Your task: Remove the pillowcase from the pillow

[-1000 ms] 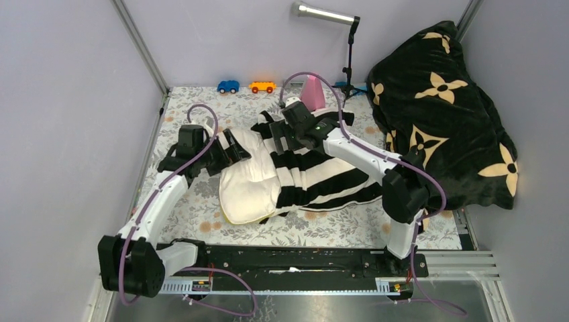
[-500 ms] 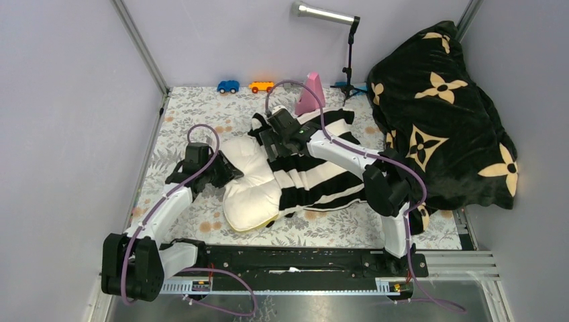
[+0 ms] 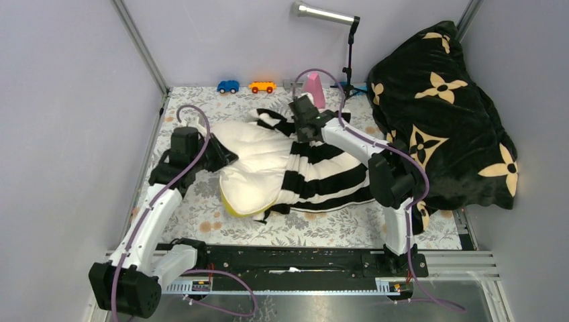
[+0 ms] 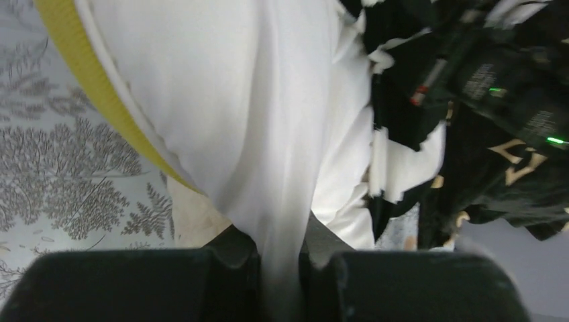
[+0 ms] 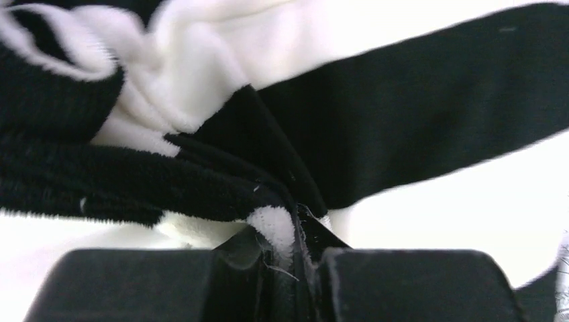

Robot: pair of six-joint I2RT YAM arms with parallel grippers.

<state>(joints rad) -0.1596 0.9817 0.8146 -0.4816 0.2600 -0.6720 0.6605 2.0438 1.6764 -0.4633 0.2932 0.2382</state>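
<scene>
The cream-white quilted pillow point(image 3: 258, 157) lies mid-table, its left half bare and its yellow edge band point(image 3: 231, 206) showing at the near corner. The black and cream striped pillowcase point(image 3: 322, 176) still covers its right half. My left gripper point(image 3: 218, 155) is at the pillow's left edge; in the left wrist view it point(image 4: 282, 265) is shut on a fold of the white pillow point(image 4: 228, 87) fabric. My right gripper point(image 3: 302, 127) is at the far edge of the cover; in the right wrist view it point(image 5: 288, 253) is shut on a bunched fold of pillowcase point(image 5: 402, 100).
A black plush blanket with tan flowers point(image 3: 443, 114) is heaped at the right. Along the back stand a blue toy car point(image 3: 228, 86), an orange toy car point(image 3: 262, 86), a pink cone point(image 3: 313, 90) and a lamp stand point(image 3: 349, 54). A floral cloth point(image 3: 194, 208) covers the table.
Both grippers have gone from open to shut, the left on the pillow, the right on the pillowcase. The right one has pulled back and rightward, baring more pillow.
</scene>
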